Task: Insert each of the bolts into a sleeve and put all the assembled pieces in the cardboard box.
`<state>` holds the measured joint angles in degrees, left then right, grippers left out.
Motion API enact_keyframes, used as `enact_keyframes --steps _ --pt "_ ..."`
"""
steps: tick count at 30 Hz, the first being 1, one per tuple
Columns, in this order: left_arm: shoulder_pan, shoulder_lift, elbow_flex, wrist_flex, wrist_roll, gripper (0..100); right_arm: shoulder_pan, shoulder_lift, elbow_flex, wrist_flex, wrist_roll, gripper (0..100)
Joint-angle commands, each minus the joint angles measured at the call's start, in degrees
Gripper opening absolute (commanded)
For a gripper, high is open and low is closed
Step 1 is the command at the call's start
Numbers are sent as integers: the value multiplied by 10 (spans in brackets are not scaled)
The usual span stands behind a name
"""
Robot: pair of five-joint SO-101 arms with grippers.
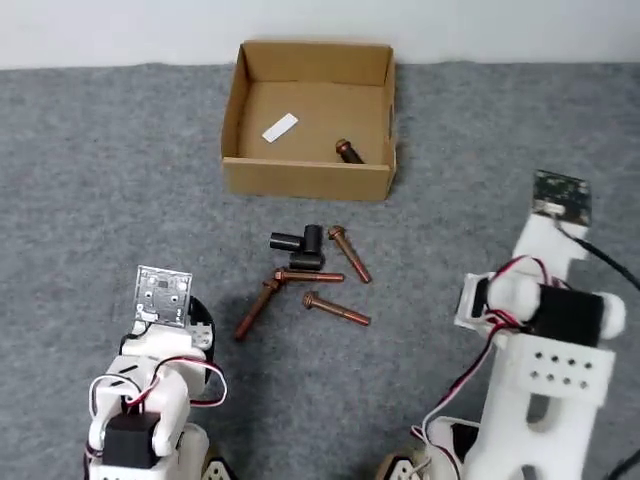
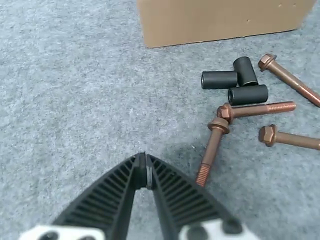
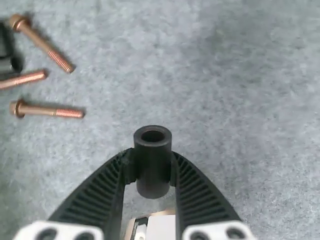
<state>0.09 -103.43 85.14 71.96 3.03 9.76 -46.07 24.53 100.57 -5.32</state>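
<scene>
Four loose bolts (image 1: 335, 309) and three black sleeves (image 1: 285, 241) clustered on grey carpet (image 1: 100, 180), just in front of the cardboard box (image 1: 308, 180). Inside the box, one assembled piece (image 1: 348, 152) and a white label (image 1: 280, 127). A fourth sleeve (image 3: 152, 150) clamped in the right gripper (image 3: 151, 165). Left gripper (image 2: 145, 172) pressed together, holding nothing, over the carpet. White strip (image 1: 500, 30) along the carpet's far edge.

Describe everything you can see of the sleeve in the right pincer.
The sleeve is a short, matte black cylinder, plastic-looking, its round bore open toward the wrist camera and apparently empty. The right pincer clamps its sides between ribbed black fingers, above the grey carpet; nothing else touches it.
</scene>
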Motion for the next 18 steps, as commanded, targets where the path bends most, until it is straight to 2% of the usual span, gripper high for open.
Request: enact_keyframes --steps 1,6,18 --pt "4 6 -51 6 -5 6 21 -24 -4 18 7 9" --pt "4 141 -167 22 -4 6 21 -32 -4 19 7 9" --pt "4 697 -525 185 -8 7 21 -32 1 18 5 9"
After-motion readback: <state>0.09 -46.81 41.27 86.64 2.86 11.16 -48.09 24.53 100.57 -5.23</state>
